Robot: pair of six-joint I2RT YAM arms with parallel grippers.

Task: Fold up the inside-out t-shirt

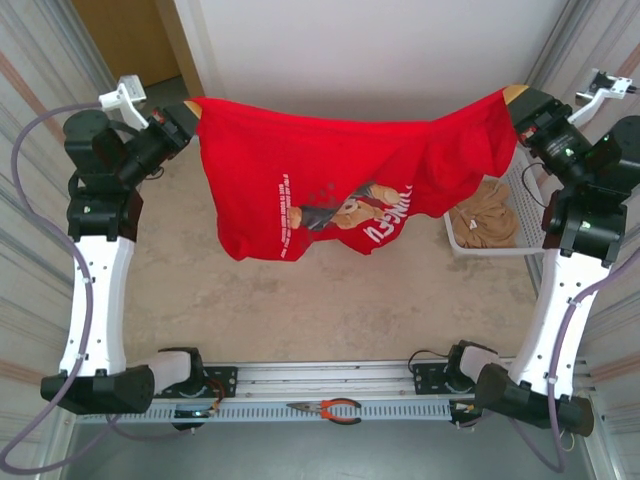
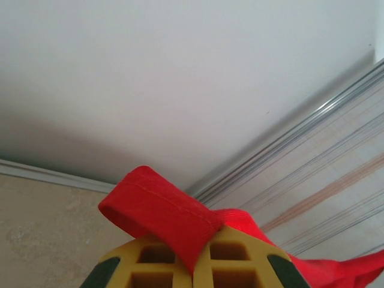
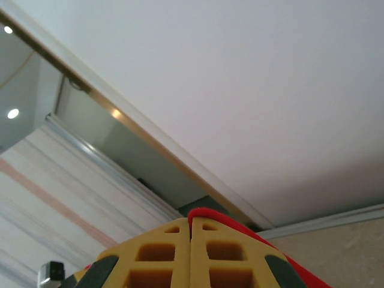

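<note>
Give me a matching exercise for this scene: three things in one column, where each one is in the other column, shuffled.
Things:
1. red t-shirt
2. tan cloth
3. pliers

Places:
A. lying on the metal rail at the near edge
B. hanging in the air, pinched by the left gripper and right gripper
C. in the white basket at the right

Pairs: 1-B, 2-C, 3-A

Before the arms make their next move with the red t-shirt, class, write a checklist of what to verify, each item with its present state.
1. Left gripper shut on the t-shirt: ok.
2. Right gripper shut on the t-shirt: ok.
3. The t-shirt spread flat between them: not ok, its right side hangs bunched.
4. Lower hem clear of the table: cannot tell.
5. Pliers out of the folding area: ok, by the near rail.
</note>
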